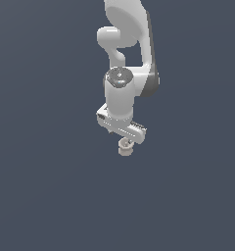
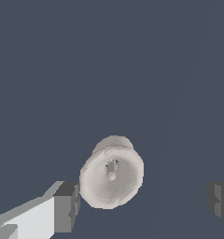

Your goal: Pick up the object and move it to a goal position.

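Ext view: white arm [image 1: 131, 44] comes down from the top edge, wrist pointing down, pincer [image 1: 123, 140] w/ its crossbar tilted slightly, lower toward the exterior view's right. The cup [image 1: 125, 147], small & beige-grey, sits right under the pincer, its top tucked up against the underside of the hand; fingertips themselves too small to make out here. Everything else is flat dark blue-grey surface [image 1: 46, 196], no edges visible. Can't tell from this view if the cup rests on the surface or hangs above it. Wrist view: cup [image 2: 112, 172] seen nearly end-on, flared round rim facing the cam, hollow inside w/ a small nub at the centre, narrower body behind it. It lies between the two fingers [image 2: 66, 207]; one finger pad is just beside the rim, maybe touching, the other is at the frame edge, well apart from the cup w/ bare surface [image 2: 109, 65] in the gap. So pincer is spread wide, not pinching the cup; the cup sits off-centre, nearer the one finger
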You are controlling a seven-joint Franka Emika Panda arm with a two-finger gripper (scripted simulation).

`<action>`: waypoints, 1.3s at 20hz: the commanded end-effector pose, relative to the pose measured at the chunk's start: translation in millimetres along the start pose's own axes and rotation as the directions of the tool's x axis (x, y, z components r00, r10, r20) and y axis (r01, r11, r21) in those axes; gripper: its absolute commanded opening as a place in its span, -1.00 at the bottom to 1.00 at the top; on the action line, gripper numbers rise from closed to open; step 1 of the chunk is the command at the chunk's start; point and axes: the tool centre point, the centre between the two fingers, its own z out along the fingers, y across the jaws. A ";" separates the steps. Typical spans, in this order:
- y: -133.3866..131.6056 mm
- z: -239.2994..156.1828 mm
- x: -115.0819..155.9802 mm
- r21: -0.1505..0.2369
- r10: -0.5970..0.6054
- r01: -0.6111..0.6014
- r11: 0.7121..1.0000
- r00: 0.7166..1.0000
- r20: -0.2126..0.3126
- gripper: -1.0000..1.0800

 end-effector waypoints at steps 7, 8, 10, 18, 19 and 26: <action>-5.9 8.9 -4.5 -0.004 0.215 -0.215 0.977 0.977 -0.004 0.92; -6.6 9.9 -5.0 -0.004 0.240 -0.240 0.971 0.971 -0.004 0.92; -7.9 11.9 -6.1 -0.005 0.288 -0.288 0.958 0.958 -0.006 0.92; -13.1 19.7 -10.3 -0.006 0.475 -0.475 0.880 0.880 -0.013 0.92; -13.7 20.7 -10.8 -0.006 0.497 -0.497 0.868 0.868 -0.014 0.92; -17.8 26.9 -14.2 -0.004 0.635 -0.635 0.772 0.772 -0.021 0.92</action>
